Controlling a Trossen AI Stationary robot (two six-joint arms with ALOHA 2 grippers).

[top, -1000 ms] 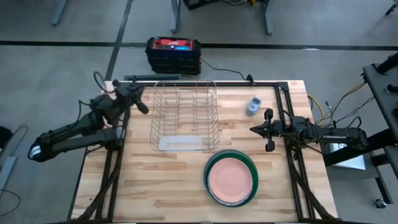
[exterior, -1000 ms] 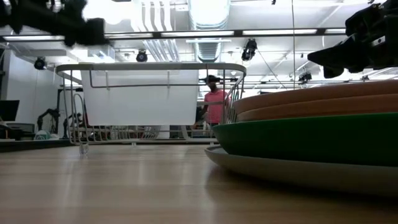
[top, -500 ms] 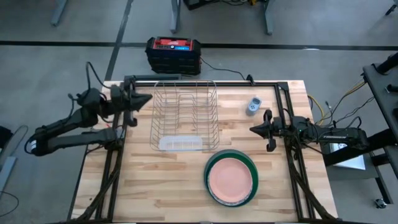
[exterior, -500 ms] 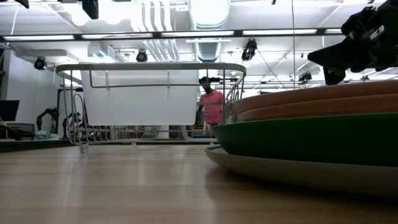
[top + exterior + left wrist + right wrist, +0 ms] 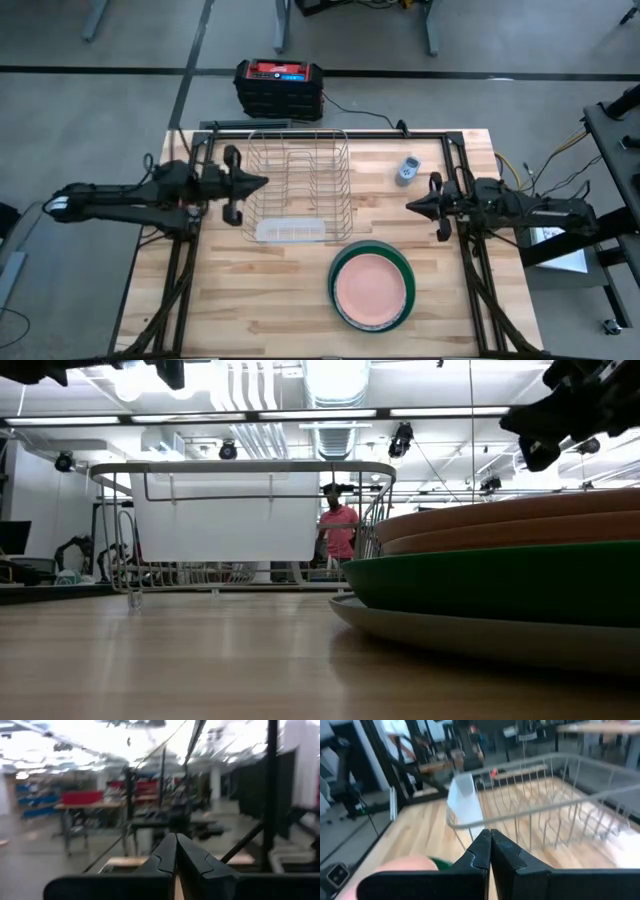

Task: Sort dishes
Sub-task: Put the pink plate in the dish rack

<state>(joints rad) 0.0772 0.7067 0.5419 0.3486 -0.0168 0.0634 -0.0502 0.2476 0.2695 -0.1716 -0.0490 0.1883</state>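
The dishes lie in one stack (image 5: pixel 372 286) on the wooden table, near its front right. A salmon-pink plate (image 5: pixel 371 289) is on top, a wider dark green plate (image 5: pixel 500 584) under it, and a pale plate (image 5: pixel 440 628) at the bottom rests on the table. My left gripper (image 5: pixel 264 183) hovers shut and empty at the left side of the wire rack (image 5: pixel 297 185), pointing right. My right gripper (image 5: pixel 410 207) is shut and empty, in the air at the right of the rack, pointing left, beyond the stack's far side. Both wrist views show the fingertips (image 5: pixel 176 840) (image 5: pixel 490 836) closed together.
The silver wire rack with its clear tray (image 5: pixel 291 231) stands mid-table. A small grey-blue gadget (image 5: pixel 407 169) lies at the far right. A red and black box (image 5: pixel 279 84) sits on the floor behind the table. A person in a red top (image 5: pixel 346 530) stands far off in the room.
My left arm has swung from the table's far left corner toward the near edge and the rack, and its gripper now points level at the rack's left side. My right gripper has risen a little and rolled. Both stay shut. The dishes have not moved.
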